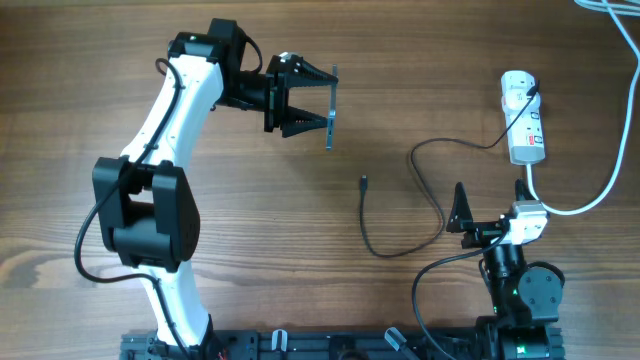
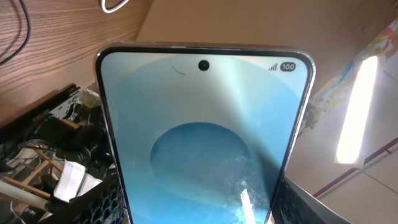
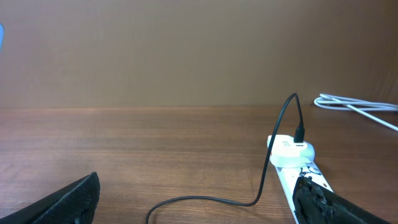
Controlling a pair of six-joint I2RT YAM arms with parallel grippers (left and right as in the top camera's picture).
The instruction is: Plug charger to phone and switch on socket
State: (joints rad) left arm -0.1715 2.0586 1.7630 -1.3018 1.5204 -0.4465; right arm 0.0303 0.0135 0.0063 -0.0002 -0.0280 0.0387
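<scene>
- Cyan-screened flat rectangular phone [image 2: 205, 155] is sitting clamped in the left tool [image 1: 328, 98], raised edge-on over the far middle of the wooden counter.
- Thin black charger cable's plug tip [image 1: 364, 181] is lying loose mid-counter, not yet inserted.
- Right tool [image 3: 196, 186] is gaping wide, empty, near the white elongated socket strip [image 1: 524, 120]; switching is apparently waiting.

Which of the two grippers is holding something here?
The left gripper: it grips the phone, seen edge-on from overhead. The right gripper is open and empty, close to the power strip.
</scene>
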